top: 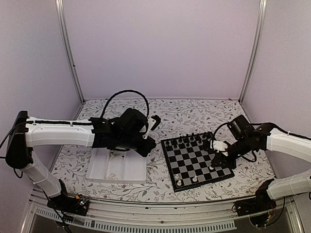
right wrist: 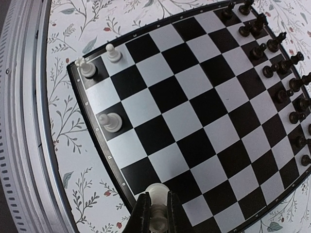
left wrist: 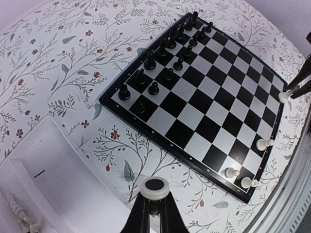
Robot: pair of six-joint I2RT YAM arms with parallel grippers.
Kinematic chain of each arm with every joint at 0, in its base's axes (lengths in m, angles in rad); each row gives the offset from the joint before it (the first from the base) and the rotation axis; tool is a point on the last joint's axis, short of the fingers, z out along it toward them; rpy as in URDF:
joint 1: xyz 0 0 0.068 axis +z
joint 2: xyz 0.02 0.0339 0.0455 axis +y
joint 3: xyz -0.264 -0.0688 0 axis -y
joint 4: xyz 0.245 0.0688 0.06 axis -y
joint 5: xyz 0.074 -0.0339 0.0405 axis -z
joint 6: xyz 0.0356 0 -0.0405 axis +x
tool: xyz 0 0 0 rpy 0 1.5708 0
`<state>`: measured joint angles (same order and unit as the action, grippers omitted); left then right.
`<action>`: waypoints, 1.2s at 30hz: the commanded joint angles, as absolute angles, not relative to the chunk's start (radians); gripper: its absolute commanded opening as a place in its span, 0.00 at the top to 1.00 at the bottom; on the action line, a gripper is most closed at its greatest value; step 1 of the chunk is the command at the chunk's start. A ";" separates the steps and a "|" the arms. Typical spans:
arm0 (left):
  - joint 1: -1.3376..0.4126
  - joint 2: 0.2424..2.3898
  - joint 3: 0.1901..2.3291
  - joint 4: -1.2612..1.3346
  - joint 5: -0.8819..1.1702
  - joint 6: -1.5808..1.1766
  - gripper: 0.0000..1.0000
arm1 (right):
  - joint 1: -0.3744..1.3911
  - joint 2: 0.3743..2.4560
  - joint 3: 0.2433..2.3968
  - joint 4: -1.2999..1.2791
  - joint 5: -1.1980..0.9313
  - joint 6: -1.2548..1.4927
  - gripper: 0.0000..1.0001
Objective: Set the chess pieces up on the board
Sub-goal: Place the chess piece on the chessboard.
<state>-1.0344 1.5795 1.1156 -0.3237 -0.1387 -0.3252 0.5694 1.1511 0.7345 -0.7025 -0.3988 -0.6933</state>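
My left gripper point(left wrist: 154, 195) is clamped on a round-based cream piece point(left wrist: 154, 187). I see only its underside, so I cannot tell which chessman it is. My right gripper point(right wrist: 156, 209) is pinched on a cream figurine point(right wrist: 156, 196), and the fingers point(right wrist: 142, 213) hide its upper half. It is clear of the board point(right wrist: 165, 121).

The right wrist camera puts that figurine over the edge row where two white pieces point(right wrist: 111, 121) stand. The black pieces point(right wrist: 279, 63) are packed along the opposite side, and some are cut off by the frame. The left wrist camera shows its piece off the board, above the rim of the white tray point(left wrist: 63, 179). A few pale spare pieces point(left wrist: 19, 213) lie blurred in the tray corner.

From the top camera the left wrist's dark bulk hides its fingers. The board lies just beside the tray on the floral tablecloth point(top: 194, 114).
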 commanded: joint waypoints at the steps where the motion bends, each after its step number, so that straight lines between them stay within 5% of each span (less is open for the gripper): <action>1: -1.023 1.565 1.135 -0.340 -0.129 -0.332 1.00 | 0.588 1.148 0.696 -0.675 -0.372 -0.742 0.99; 36: -1.025 1.569 1.108 -0.363 -0.128 -0.366 1.00 | 0.793 1.368 0.719 -0.553 -0.355 -0.677 0.96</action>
<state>-1.0336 1.5795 1.1156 -0.3641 -0.1387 -0.3553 0.7818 1.3453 0.6968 -0.5747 -0.3744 -0.6926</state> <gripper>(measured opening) 0.056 0.086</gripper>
